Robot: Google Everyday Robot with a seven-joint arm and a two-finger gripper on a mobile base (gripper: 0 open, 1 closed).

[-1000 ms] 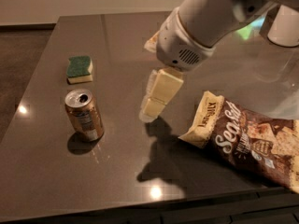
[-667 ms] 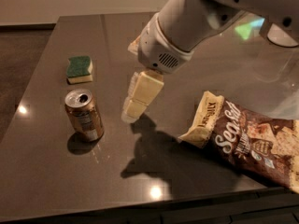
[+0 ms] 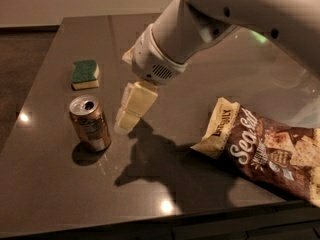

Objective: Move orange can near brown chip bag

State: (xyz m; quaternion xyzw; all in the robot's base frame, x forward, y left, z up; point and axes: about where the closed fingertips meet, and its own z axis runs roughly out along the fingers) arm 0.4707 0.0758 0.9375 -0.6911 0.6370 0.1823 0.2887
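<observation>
Since the earlier frames the gripper [image 3: 126,120] has been carried toward 9 o'clock, from the middle of the table [image 3: 55,184] to just beside the orange can [image 3: 90,123]. The can, sponge and bag are unmoved.

At far left a green-and-yellow sponge [image 3: 85,74] is seen, at 12 o'clock from the can and apart from it. The orange can is stood upright, its long axis vertical and its pull-tab top facing up. No writing on its pale label panel can be read.

The gripper is hung low at the can's 3 o'clock, so the can lies at 9 o'clock from it, near but not touching. The gripper is spread.

The brown chip bag [image 3: 265,151] is laid flat well apart at 3 to 4 o'clock from the can. White script reading "Sea S" is made out on it. The dark print on its cream end reads "LATE JULY".
</observation>
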